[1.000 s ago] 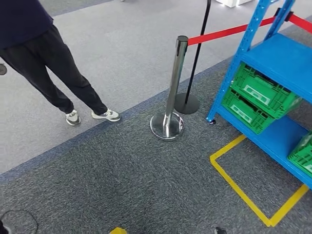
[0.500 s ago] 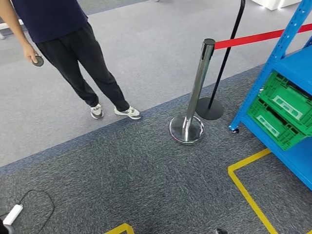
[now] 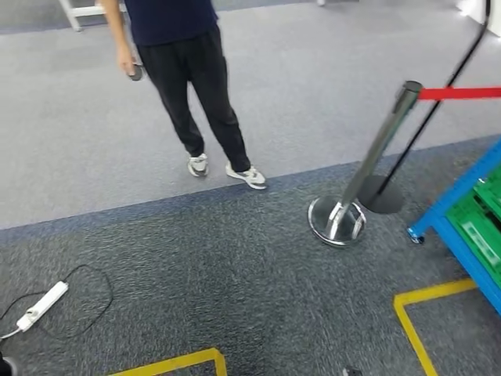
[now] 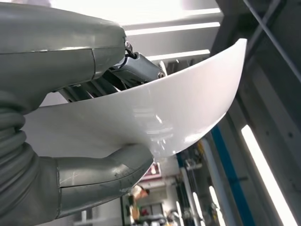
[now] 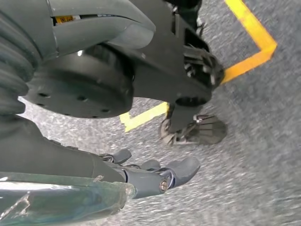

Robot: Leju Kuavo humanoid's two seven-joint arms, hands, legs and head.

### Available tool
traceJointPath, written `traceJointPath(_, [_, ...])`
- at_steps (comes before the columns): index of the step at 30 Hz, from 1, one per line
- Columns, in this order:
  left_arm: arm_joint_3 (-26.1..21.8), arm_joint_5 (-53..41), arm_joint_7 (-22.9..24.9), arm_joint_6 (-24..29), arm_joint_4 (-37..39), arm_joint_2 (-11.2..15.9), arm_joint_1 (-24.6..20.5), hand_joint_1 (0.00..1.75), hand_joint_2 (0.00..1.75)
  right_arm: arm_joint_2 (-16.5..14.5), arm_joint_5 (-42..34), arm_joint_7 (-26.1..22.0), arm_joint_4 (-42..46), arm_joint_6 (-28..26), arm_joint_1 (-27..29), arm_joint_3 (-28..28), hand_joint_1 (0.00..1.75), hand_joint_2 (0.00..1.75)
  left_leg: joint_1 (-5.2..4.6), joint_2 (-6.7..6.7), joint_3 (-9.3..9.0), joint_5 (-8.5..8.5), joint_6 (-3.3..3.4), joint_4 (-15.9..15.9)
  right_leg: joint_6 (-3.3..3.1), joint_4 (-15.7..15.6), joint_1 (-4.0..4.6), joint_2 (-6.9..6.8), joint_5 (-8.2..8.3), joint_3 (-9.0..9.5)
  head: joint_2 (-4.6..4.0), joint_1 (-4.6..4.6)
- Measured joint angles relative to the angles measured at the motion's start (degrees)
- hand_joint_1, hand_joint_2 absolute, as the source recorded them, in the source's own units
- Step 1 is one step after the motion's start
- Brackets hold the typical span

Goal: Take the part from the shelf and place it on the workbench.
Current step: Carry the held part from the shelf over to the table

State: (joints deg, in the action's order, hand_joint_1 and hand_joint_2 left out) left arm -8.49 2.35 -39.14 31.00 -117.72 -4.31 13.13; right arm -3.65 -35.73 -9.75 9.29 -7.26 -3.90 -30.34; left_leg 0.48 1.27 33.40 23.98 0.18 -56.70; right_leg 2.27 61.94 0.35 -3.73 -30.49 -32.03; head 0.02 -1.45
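Left hand (image 4: 71, 122) gripping the white curved part (image 4: 160, 113)

Thumb under the part, dark fingers over it, part jutting past the fingertips; right hand (image 5: 142, 176) hanging over grey carpet (image 5: 255, 155), fingers loosely extended, holding nothing.

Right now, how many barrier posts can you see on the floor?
2: a shiny chrome post on a round base on the dark carpet, and a thin black post just behind it, near the blue shelf. Others may stand beyond the frame.

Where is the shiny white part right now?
In the left wrist view, the white part is held in the robot's left hand, between the thick grey thumb and the darker fingers.
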Motion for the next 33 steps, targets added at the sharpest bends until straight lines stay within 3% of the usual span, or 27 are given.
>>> traceJointPath(1, [0.0,0.0,0.0,0.0,0.0,0.0,0.0,1.75,1.75,0.0,0.0,0.0,0.0,0.0,0.1,0.0,0.0,1.75,0.06,-0.73,0.04,-0.05,0.18,0.0,0.19,3.6,-0.09,2.04,-1.83,-1.63,0.0,0.16])
traceJointPath(2, [0.0,0.0,0.0,0.0,0.0,0.0,-0.1,1.75,1.75,0.0,-0.1,0.0,0.0,0.0,0.1,0.0,0.0,1.75,0.07,-1.51,0.08,-0.08,0.31,0.0,0.27,7.7,-0.13,3.12,-3.62,-3.59,0.0,0.21])
traceJointPath(3, [0.0,0.0,0.0,0.0,0.1,0.0,0.0,1.75,1.75,0.0,-0.1,0.0,0.0,0.0,0.2,0.0,0.0,1.75,0.05,-2.38,0.09,-0.09,0.37,0.0,0.3,11.1,-0.13,3.51,-4.75,-5.35,0.0,0.21])
traceJointPath(4, [0.0,0.0,0.0,0.0,0.1,0.0,0.0,1.75,1.75,0.0,-0.1,0.0,0.0,0.0,0.3,0.0,0.0,1.75,0.04,-3.28,0.09,-0.09,0.38,0.0,0.28,12.8,-0.14,3.62,-4.86,-6.4,0.0,0.22])
traceJointPath(5, [0.0,0.0,0.0,0.0,0.1,0.0,0.0,1.75,1.75,0.0,-0.2,0.0,0.0,0.0,0.4,0.0,0.0,1.75,0.05,-4.2,0.06,-0.11,0.36,0.0,0.22,12.3,-0.17,3.7,-3.84,-6.44,0.0,0.21])
traceJointPath(6, [0.0,0.0,0.0,0.0,0.2,0.1,0.0,1.75,1.75,0.0,-0.2,0.0,0.0,0.0,0.3,0.0,0.0,1.75,0.09,-5.12,0.01,-0.14,0.3,-0.1,0.15,9.5,-0.26,4.09,-1.88,-5.35,0.0,0.21])
traceJointPath(8, [0.0,0.0,0.1,0.0,0.2,0.1,-0.1,1.75,1.75,0.0,-0.1,-0.1,0.0,0.0,0.3,0.0,0.0,1.75,0.13,-6.76,0.03,-0.2,-0.07,-0.2,0.1,1.4,-0.71,6.81,1.95,-1.74,0.0,0.22])
traceJointPath(10, [0.0,0.0,0.1,0.0,0.3,0.1,-0.1,1.75,1.75,0.0,-0.1,-0.1,0.0,0.0,0.2,0.0,0.0,1.75,0.24,-8.17,0.34,-0.41,-0.8,-0.2,-0.02,-3.1,-0.96,9.05,3.22,0.4,0.0,0.21])
traceJointPath(12, [0.0,0.0,0.2,0.1,0.3,0.2,0.1,1.75,1.75,0.0,-0.1,0.0,0.0,0.0,0.1,0.0,0.0,1.75,0.55,-9.53,0.73,-0.89,-1.69,0.1,-0.58,-3.5,-0.7,8.34,3.28,0.72,0.0,0.18])
traceJointPath(13, [0.0,-0.1,0.2,0.2,0.3,0.2,0.2,1.75,1.75,0.0,-0.1,0.0,0.0,-0.1,0.0,0.0,0.0,1.75,0.64,-9.45,0.95,-0.9,-2.01,0.0,-1.01,-3.7,-0.63,7.58,3.49,0.86,0.0,0.17])
traceJointPath(14, [0.0,-0.1,0.2,0.2,0.3,0.2,0.3,1.75,1.75,0.0,-0.1,0.0,0.0,-0.1,0.0,0.0,0.0,1.75,0.59,-8.38,1.43,-0.36,-2.25,-0.7,-1.47,-3.9,-0.61,6.79,3.75,0.89,0.0,0.03])
traceJointPath(15, [0.0,-0.1,0.2,0.3,0.3,0.3,0.2,1.75,1.75,0.0,-0.1,0.0,0.0,-0.1,0.0,0.0,0.0,1.75,0.45,-6.7,2.38,0.88,-2.41,-2.5,-1.85,-4.2,-0.6,5.94,3.97,0.91,0.0,-0.11])
traceJointPath(17, [0.1,-0.2,0.2,0.3,0.4,0.3,0.1,1.75,1.75,0.0,-0.1,0.0,0.0,-0.1,0.2,0.0,0.0,1.75,0.22,-3.13,5.58,4.67,-2.59,-9.3,-2.3,-4.4,-0.38,4.28,4.1,0.84,0.0,-0.37])
traceJointPath(19, [0.1,-0.2,0.2,0.3,0.5,0.3,0.2,1.75,1.75,0.0,-0.1,0.1,0.0,-0.1,0.4,0.0,0.0,1.75,0.21,-2.15,8.19,6.77,-2.7,-15.1,-2.45,-4.4,-0.12,2.42,4.03,0.72,0.0,-0.38])
traceJointPath(20, [0.1,-0.2,0.2,0.3,0.6,0.3,0.3,1.75,1.75,0.0,-0.1,0.1,0.0,-0.1,0.4,0.0,0.0,1.75,0.2,-1.99,8.15,6.34,-2.66,-15.4,-2.49,-4.4,-0.03,1.51,3.99,0.71,0.0,-0.38])
traceJointPath(22, [0.1,-0.4,0.2,0.3,0.7,0.4,0.4,1.75,1.75,0.0,0.0,0.2,0.0,-0.1,0.4,0.0,0.0,1.75,0.01,-0.76,4.79,3.19,-2.36,-9.8,-2.46,-4.4,0.11,-0.11,3.9,0.82,0.0,-0.38])
traceJointPath(23, [0.1,-0.4,0.2,0.3,0.7,0.4,0.4,1.75,1.75,0.0,0.0,0.3,0.0,0.0,0.3,0.0,0.0,1.75,-0.25,0.73,2.44,1.8,-2.16,-5.7,-2.33,-4.3,0.28,-0.81,3.77,0.9,0.0,-0.39])
traceJointPath(25, [0.1,-0.5,0.2,0.3,0.7,0.4,0.4,1.75,1.75,0.0,0.0,0.3,0.0,0.0,0.3,0.0,0.0,1.75,-0.71,2.69,-0.44,0.44,-1.48,-0.4,-1.92,-4.2,0.61,-2.05,3.49,1.04,0.0,-0.35])
traceJointPath(26, [0.1,-0.5,0.1,0.3,0.7,0.5,0.4,1.75,1.75,0.0,0.0,0.3,0.0,0.0,0.2,0.0,0.0,1.75,-0.88,2.67,-0.71,0.42,-1.15,0.4,-1.69,-4.2,0.74,-2.71,3.38,1.14,0.0,-0.33])
traceJointPath(27, [0.1,-0.5,0.1,0.3,0.7,0.5,0.5,1.75,1.75,0.0,0.0,0.3,0.0,0.0,0.2,0.0,0.0,1.75,-0.87,1.82,-0.6,0.28,-0.75,0.5,-1.45,-4.3,0.76,-3.4,3.31,1.3,0.0,-0.31])
traceJointPath(28, [0.1,-0.5,0.1,0.3,0.7,0.5,0.7,1.75,1.75,-0.1,0.0,0.4,0.0,0.0,0.1,0.0,0.0,1.75,-0.76,1.1,-0.57,0.16,-0.43,0.6,-1.13,-4.2,0.69,-3.6,3.15,1.36,0.0,-0.31])
traceJointPath(30, [0.1,-0.7,0.1,0.3,0.7,0.5,0.7,1.75,1.75,-0.1,0.0,0.4,0.0,0.0,0.0,0.0,0.0,1.75,-0.37,-0.25,-0.63,-0.12,0.21,0.8,-0.41,-1.9,0.48,-1.19,1.46,0.55,0.0,-0.01])
traceJointPath(32, [0.1,-0.8,0.1,0.1,0.7,0.5,0.7,1.75,1.75,-0.1,0.0,0.3,0.0,0.0,0.1,0.0,0.0,1.75,-0.13,-1.49,-0.52,-0.3,0.61,0.9,0.09,5.2,0.2,2.43,-2.18,-2.61,0.0,0.44])
traceJointPath(33, [0.1,-0.9,0.1,0.1,0.7,0.5,0.7,1.75,1.75,-0.1,0.0,0.3,0.0,0.0,0.1,0.0,0.0,1.75,-0.1,-2.2,-0.43,-0.37,0.71,0.8,0.2,9.2,0.1,3.21,-3.83,-4.57,0.0,0.54])
